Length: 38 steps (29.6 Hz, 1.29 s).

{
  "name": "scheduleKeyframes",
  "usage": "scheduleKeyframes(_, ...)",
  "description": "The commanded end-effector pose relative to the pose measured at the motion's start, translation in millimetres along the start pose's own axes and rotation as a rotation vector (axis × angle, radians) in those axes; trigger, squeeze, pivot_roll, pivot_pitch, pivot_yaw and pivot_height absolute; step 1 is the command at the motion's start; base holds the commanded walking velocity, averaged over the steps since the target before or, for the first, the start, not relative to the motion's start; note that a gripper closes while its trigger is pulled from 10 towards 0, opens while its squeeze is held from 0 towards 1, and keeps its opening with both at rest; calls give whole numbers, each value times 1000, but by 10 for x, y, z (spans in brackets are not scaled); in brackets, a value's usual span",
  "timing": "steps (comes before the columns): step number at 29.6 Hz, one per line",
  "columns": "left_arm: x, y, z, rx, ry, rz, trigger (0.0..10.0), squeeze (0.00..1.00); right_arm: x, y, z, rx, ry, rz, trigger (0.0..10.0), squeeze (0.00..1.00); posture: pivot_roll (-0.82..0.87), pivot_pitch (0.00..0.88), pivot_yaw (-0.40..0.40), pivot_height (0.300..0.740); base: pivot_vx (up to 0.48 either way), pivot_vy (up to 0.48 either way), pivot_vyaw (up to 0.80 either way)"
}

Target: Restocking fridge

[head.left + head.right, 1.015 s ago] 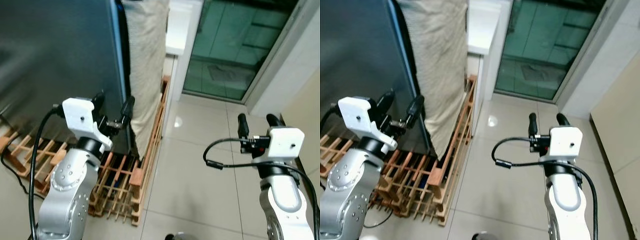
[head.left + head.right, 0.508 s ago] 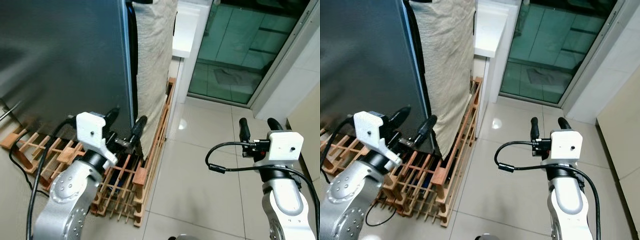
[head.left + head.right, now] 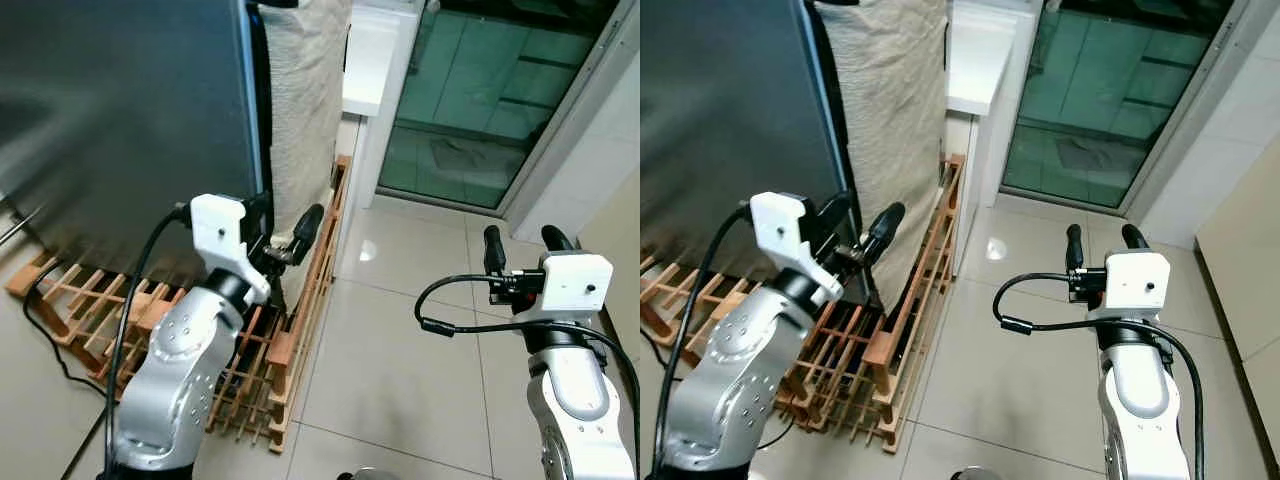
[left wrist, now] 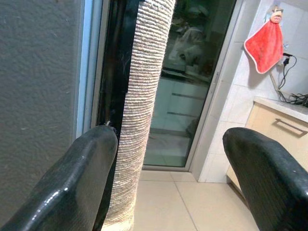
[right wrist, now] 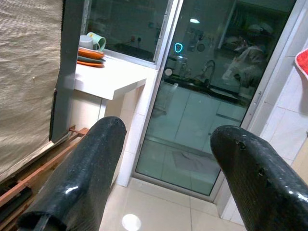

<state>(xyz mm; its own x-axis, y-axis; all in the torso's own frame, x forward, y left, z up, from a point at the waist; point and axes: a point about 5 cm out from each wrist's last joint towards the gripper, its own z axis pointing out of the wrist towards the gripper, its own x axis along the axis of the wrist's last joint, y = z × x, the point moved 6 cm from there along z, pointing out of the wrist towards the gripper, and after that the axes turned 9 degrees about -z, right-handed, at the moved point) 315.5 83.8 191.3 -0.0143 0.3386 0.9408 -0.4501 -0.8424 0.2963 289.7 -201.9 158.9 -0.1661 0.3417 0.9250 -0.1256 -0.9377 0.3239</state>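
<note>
While the fridge stays closed, these are the risks as they appear now.

Fridge (image 3: 120, 120): dark door closed, standing on a wooden rack (image 3: 270, 370); a woven cloth (image 3: 300, 110) hangs just beside its edge.
Left tool (image 3: 285, 232): fingers spread, empty, at the door's edge.
Right tool (image 3: 520, 245): fingers spread, empty, over bare floor tiles (image 3: 400, 340), well apart from the fridge.
Risk: a finger could snag the cloth rather than the door edge.
Risk: the cable (image 3: 50, 330) by the rack may catch.

Matt grey fridge door (image 3: 120, 110) — wooden rack (image 3: 285, 350) (slatted)
</note>
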Motion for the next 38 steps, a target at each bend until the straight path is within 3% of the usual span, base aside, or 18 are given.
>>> scheduleKeyframes(1,14,-32,62,21,5,10,10000,0,17,42,19,-18,10,-14,10000,0,-120,0,-33,740,0,0,0)
scheduleKeyframes(9,31,-167,97,92,15,-3,10000,0,6,70,-1,-30,8,-19,10000,0,-135,0,-28,740,0,0,0)
scheduleKeyframes(14,31,-317,50,176,15,-82,10000,0,-2,78,-5,-29,4,-24,10000,0,-135,0,-31,740,0,0,0)
scheduleKeyframes(20,2,-332,28,203,7,-127,10000,0,-11,63,2,-23,2,-26,10000,0,-130,0,-38,740,0,0,0)
scheduleKeyframes(26,67,-168,117,130,20,-87,10000,0,-2,53,5,-20,5,-26,10000,0,-130,0,-38,740,0,0,0)
scheduleKeyframes(29,109,29,259,50,22,-74,10000,0,3,50,23,-20,8,-26,10000,0,-134,0,-43,740,0,0,0)
scheduleKeyframes(34,87,223,417,-27,5,-85,10000,0,3,38,32,-18,9,-26,10000,0,-139,0,-42,740,0,0,0)
scheduleKeyframes(35,98,366,471,-90,11,-85,10000,0,6,43,34,-20,11,-26,10000,0,-146,0,-40,740,0,0,0)
scheduleKeyframes(37,107,443,496,-125,15,-92,10000,0,9,51,37,-23,12,-27,10000,0,-149,0,-40,740,0,0,0)
scheduleKeyframes(38,80,557,543,-179,-4,-120,10000,0,10,58,42,-28,12,-28,10000,0,-152,0,-40,740,0,0,0)
